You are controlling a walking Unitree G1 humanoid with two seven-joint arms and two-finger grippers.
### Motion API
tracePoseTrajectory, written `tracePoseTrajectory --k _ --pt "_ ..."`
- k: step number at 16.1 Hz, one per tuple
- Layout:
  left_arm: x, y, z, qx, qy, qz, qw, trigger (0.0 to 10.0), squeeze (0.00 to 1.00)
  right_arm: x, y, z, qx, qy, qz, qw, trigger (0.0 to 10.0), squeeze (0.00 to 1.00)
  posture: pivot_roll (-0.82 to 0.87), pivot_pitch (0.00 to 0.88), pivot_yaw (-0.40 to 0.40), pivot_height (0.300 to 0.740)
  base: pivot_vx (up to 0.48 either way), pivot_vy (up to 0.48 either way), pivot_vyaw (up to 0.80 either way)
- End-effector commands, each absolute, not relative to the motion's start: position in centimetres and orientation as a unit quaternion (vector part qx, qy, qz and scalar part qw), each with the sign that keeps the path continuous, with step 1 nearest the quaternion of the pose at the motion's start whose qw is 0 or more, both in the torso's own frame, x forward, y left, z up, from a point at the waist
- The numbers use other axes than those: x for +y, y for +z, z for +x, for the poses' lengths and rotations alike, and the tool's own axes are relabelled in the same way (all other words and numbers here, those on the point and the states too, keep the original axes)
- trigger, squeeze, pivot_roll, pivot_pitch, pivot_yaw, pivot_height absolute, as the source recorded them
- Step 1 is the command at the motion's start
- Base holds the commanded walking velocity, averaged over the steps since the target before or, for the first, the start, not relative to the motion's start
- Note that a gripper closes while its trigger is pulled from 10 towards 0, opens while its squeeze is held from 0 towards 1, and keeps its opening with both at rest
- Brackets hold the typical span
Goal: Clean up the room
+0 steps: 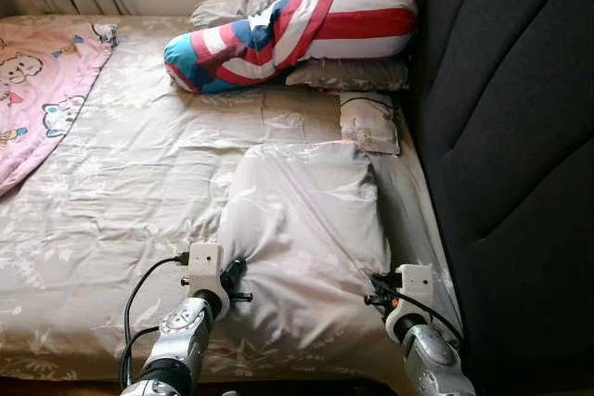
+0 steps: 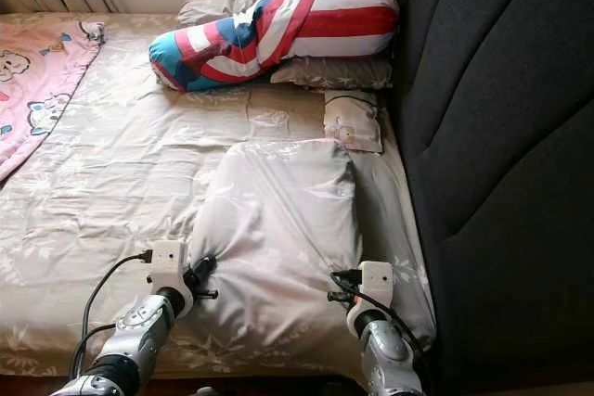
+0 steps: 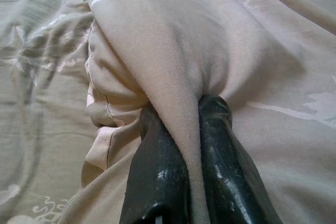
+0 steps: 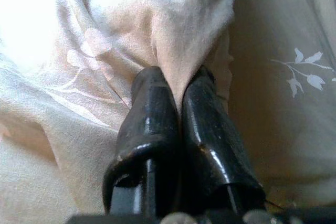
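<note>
A beige pillow point(image 1: 302, 210) with a pale leaf print lies on the bed's near right part, close to the dark headboard point(image 1: 506, 136). My left gripper point(image 1: 234, 273) is shut on the pillow's near left corner; a fold of its cloth point(image 3: 178, 93) is pinched between the black fingers point(image 3: 157, 171). My right gripper point(image 1: 377, 287) is shut on the near right corner, with cloth point(image 4: 178, 40) squeezed between its fingers point(image 4: 202, 124). The pillow's near edge is lifted off the sheet.
At the head of the bed a red, white and blue bolster point(image 1: 288, 36) lies on two grey pillows point(image 1: 348, 73). A small cushion point(image 1: 368, 122) sits beside the headboard. A pink cartoon blanket point(image 1: 37, 90) covers the far left. The beige sheet point(image 1: 121, 183) is wrinkled.
</note>
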State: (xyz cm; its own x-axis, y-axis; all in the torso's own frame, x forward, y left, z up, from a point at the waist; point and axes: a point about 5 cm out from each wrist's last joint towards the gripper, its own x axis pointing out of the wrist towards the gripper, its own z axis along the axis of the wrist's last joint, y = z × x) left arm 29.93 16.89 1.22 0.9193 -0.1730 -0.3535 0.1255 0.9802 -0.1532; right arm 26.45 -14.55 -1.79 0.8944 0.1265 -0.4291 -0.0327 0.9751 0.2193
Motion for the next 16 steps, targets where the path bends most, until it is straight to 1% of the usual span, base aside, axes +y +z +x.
tracePoseTrajectory --k 1,11,14,16 --pt "18.45 2.05 30.20 0.161 -0.051 -0.051 0.984 10.0 0.00 -15.78 -1.41 26.75 0.212 0.013 0.103 0.972 10.0 0.00 -0.09 0.060 -0.018 0.740 0.000 0.000 -0.80" --pt "18.14 1.78 29.96 0.167 -0.060 -0.041 0.983 10.0 0.00 -15.54 -1.64 26.52 0.214 0.017 0.102 0.971 10.0 0.00 -0.09 0.044 -0.015 0.740 0.000 0.000 -0.80" --pt "18.12 1.75 29.96 0.169 -0.062 -0.032 0.983 10.0 0.00 -15.38 -1.71 26.47 0.216 0.018 0.103 0.971 10.0 0.00 -0.09 0.046 -0.013 0.740 0.000 -0.311 -0.80" --pt "18.12 1.70 29.92 0.169 -0.061 -0.033 0.983 10.0 0.00 -15.42 -1.77 26.42 0.217 0.017 0.103 0.970 10.0 0.00 -0.09 0.051 -0.014 0.740 0.000 0.000 -0.80"
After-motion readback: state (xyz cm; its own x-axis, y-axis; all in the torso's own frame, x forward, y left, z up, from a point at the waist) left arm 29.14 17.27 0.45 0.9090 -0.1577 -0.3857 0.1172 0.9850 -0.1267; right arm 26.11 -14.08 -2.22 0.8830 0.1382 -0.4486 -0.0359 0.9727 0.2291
